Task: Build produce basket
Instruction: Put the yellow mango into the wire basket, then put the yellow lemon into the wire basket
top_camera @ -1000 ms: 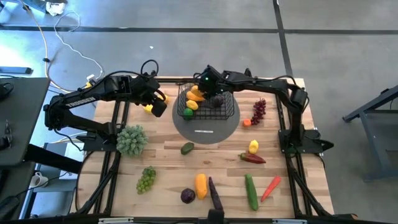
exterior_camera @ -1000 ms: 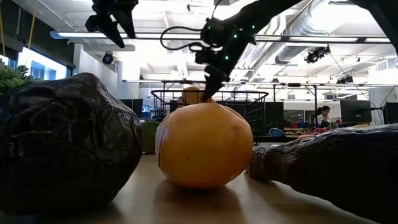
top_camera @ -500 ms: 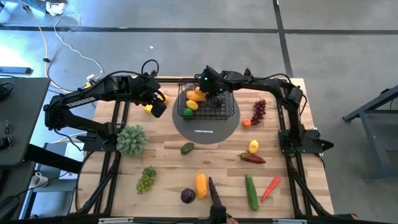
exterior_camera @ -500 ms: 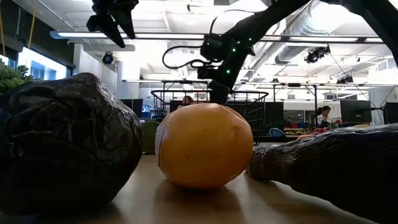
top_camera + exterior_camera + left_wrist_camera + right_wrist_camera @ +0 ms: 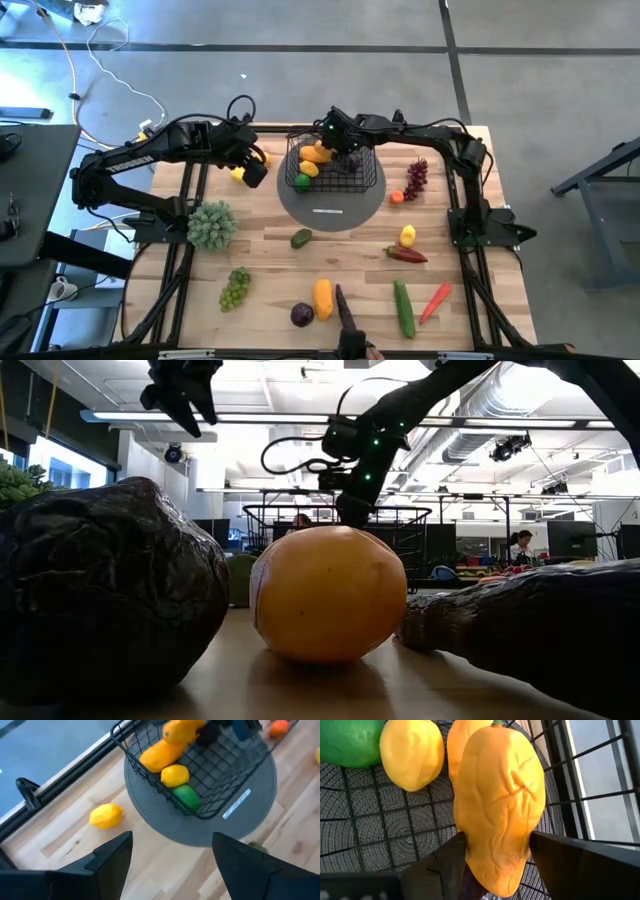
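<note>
The black wire basket (image 5: 330, 165) stands on the round grey disc (image 5: 330, 208) at the table's far middle. It holds a lemon (image 5: 412, 752), a green fruit (image 5: 347, 740) and an orange piece (image 5: 160, 755). My right gripper (image 5: 336, 148) is inside the basket, opening around a wrinkled orange-yellow pepper (image 5: 497, 795). My left gripper (image 5: 253, 170) hangs open and empty left of the basket, above a lemon (image 5: 106, 815) that lies on the table. My right gripper has the orange-yellow pepper between its two loosening fingers, on the two sides of its narrow end (image 5: 482, 857), opposite the green stem. The pepper lies along the fingers, stem away from them, over the basket's wire floor. I cannot tell whether it rests on the floor.
Loose produce lies on the table: a leafy green head (image 5: 211, 225), an avocado (image 5: 301, 238), green grapes (image 5: 235, 288), an orange pepper (image 5: 322, 298), an aubergine (image 5: 345, 310), a cucumber (image 5: 403, 306), a red pepper (image 5: 405, 255), purple grapes (image 5: 416, 178).
My right gripper has gone down into the basket with the orange-yellow pepper and is now opening around it. Over the last half second it has kept nearly still.
</note>
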You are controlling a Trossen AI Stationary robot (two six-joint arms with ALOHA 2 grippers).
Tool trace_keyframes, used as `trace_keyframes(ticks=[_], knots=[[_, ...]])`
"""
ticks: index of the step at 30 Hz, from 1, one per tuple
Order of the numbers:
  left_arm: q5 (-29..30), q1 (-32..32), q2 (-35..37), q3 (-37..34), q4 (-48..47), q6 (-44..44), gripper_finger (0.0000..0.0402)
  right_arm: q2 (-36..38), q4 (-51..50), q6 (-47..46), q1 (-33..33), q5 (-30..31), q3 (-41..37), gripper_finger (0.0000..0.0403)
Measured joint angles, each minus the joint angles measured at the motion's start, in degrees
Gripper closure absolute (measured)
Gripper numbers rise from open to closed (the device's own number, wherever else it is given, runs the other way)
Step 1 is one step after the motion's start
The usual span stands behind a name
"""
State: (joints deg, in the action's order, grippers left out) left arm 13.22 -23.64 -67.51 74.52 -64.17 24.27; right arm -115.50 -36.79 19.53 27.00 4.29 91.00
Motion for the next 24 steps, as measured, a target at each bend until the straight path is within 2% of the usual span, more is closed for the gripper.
trace_keyframes(ticks=[5, 11, 14, 21, 24], knots=[[4.6, 0.4, 0.0, 0.0, 1.37, 1.08, 0.013, 0.0, -0.29, -0.17, 0.0, 0.0, 0.0, 0.0173], [1.38, -1.06, 0.0, 0.0, 1.02, 3.15, 0.013, 0.0, -0.28, -1.55, -0.04, 2.21, 0.0, 0.0164], [1.35, -1.9, 0.0, 0.0, 1.01, 1.28, 0.013, 0.36, -0.27, -2.21, -0.04, 4.1, 0.0, 0.0164], [-1.05, -4.65, 0.0, 0.0, 0.58, -1.19, 0.013, 2.29, -0.89, -9.13, -0.3, 4.26, 0.0, 0.0164], [-1.12, -6.0, 0.0, 0.0, 0.3, -4.92, 0.013, 2.89, -0.94, -11.77, -0.51, 4.3, 0.02, 0.0164]])
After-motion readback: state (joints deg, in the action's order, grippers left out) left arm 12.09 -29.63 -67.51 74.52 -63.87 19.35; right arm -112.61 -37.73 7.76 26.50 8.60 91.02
